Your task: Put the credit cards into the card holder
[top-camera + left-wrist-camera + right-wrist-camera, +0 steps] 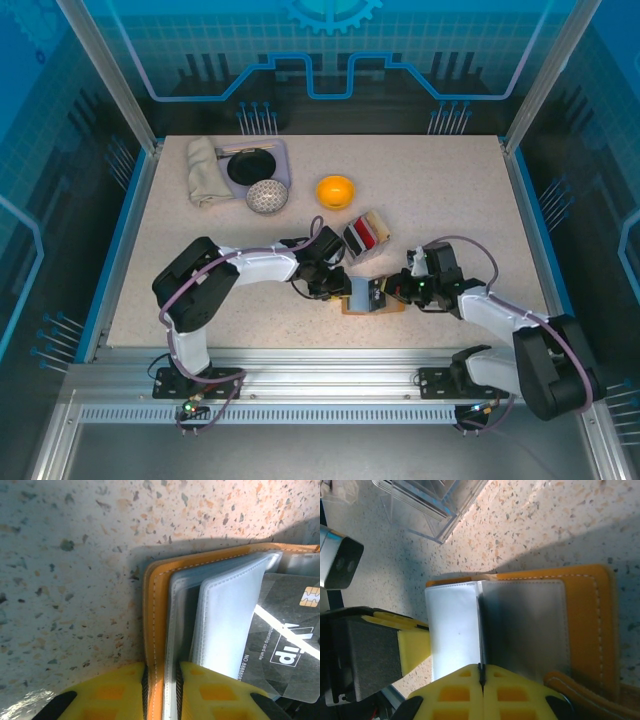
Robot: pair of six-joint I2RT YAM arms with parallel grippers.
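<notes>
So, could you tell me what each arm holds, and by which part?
Card holder: left jaws pinch its orange cover edge, right jaws a black card.

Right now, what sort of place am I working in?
Probably a lab or demo robot cell, not a home: a speckled table framed by aluminium rails and walled by clear panels with blue circuit-style graphics.
</notes>
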